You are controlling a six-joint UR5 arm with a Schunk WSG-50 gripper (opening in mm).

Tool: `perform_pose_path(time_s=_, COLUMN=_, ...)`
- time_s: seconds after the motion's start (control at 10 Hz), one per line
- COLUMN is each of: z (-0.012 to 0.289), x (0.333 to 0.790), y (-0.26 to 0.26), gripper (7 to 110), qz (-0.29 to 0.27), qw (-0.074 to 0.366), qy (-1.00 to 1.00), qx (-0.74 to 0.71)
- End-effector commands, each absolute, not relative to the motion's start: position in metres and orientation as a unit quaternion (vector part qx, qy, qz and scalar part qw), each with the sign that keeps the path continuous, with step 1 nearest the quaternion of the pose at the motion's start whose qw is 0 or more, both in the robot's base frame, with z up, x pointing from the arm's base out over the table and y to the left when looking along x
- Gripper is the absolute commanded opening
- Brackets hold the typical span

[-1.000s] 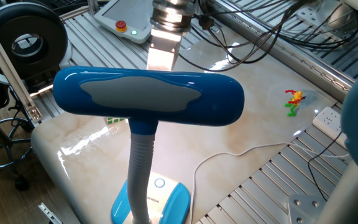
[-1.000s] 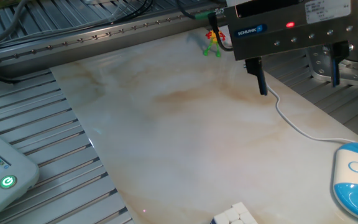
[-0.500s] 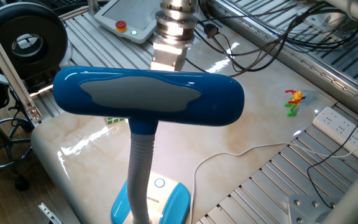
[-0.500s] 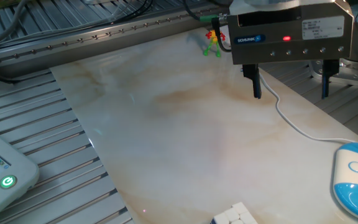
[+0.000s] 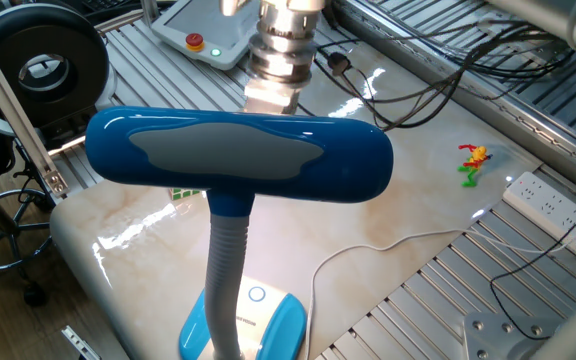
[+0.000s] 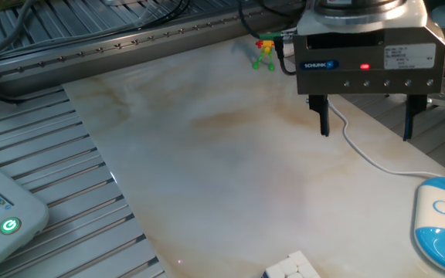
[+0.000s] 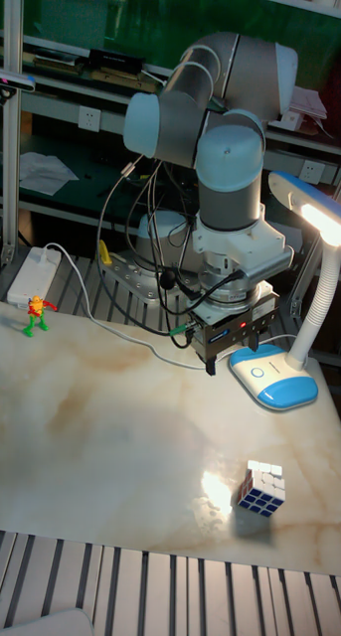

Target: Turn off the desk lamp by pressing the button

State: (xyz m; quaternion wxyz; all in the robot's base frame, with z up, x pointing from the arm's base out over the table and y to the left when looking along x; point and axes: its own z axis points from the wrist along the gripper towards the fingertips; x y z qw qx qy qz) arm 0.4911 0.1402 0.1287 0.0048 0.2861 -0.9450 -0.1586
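Two fingers of the gripper (image 6: pixel 366 126) hang spread wide above the marble table (image 6: pixel 207 177), gripping nothing. Nearest in that view, at the right edge, sits the base of the desk lamp (image 6: pixel 441 225) with the button (image 6: pixel 443 207) on its white top, well apart from the fingertips. Judged step: the approach. Next move: close in over the button and press down. Only the tall view shows the lit head and the whole puzzle cube (image 7: pixel 261 488); farther off stands a toy figure (image 6: pixel 265 52).
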Motion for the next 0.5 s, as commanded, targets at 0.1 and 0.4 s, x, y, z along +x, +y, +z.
perform_pose_path(time_s=0.1, z=0.113, x=0.490, y=0.153, gripper=88, qz=-0.161, qw=-0.020, qy=-0.946, qx=0.282)
perform_pose_path(time_s=0.4, z=0.100, x=0.490, y=0.151, gripper=88, qz=-0.148, qw=-0.026, qy=-0.947, qx=0.282)
